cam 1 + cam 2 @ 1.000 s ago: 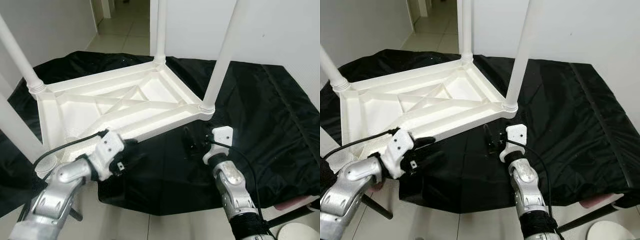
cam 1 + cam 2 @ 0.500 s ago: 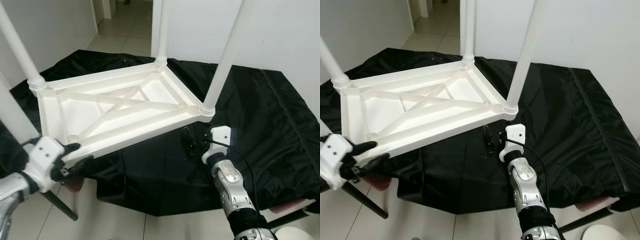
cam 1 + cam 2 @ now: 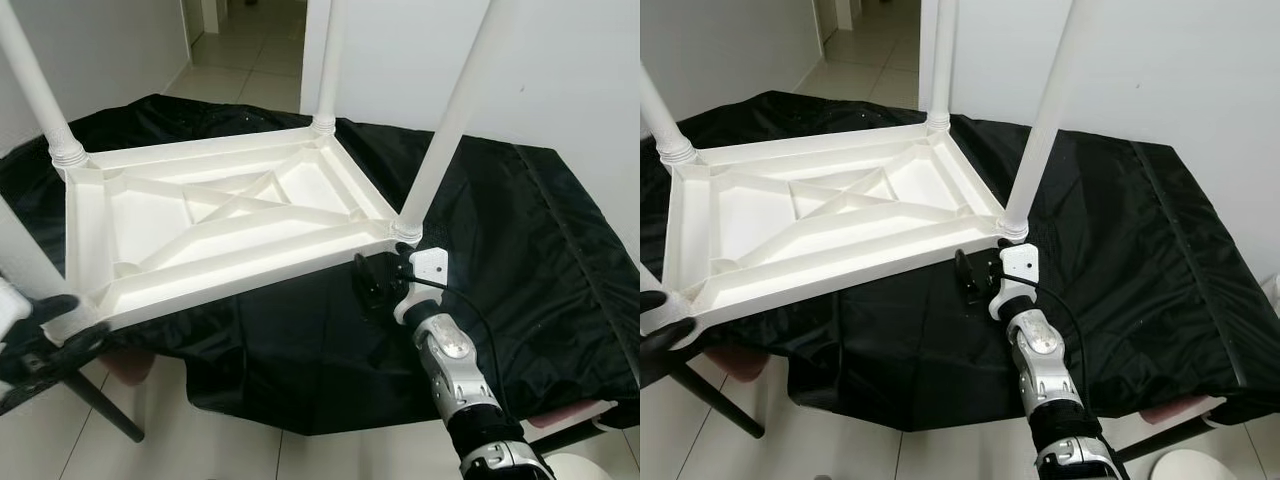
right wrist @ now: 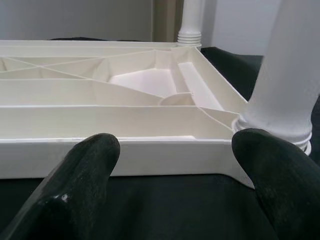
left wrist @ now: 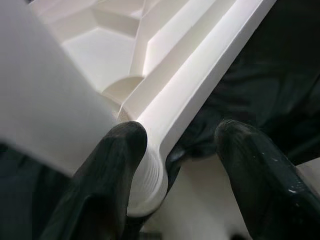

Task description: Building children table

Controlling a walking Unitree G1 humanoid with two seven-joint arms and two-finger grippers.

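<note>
While the left gripper [image 5: 175,165] is spread wide open, its two black fingers [image 5: 107,185] are seen straddling the near-left corner of the upside-down white table [image 3: 230,235], right at the ribbed collar [image 5: 147,185] where the fourth leg [image 5: 45,100] goes in. One finger sits against the collar, the other stands off over the black cloth [image 3: 520,250], so nothing is actually clamped. That leg looks seated or nearly so, though it's blurry, hard to call. From that corner the long edge of the frame runs away toward the right gripper [image 3: 975,277], which is also held open, just short of the near-right corner and not touching it, beside the upright leg [image 3: 1040,120] there. The tabletop lies flat, underside up, on the cloth-covered surface, with other legs pointing up at the far-left [image 3: 35,80] and far corners. So the left arm is clearly the nearer one for that last corner; a squeeze inward across the collar is probably what's called for.
</note>
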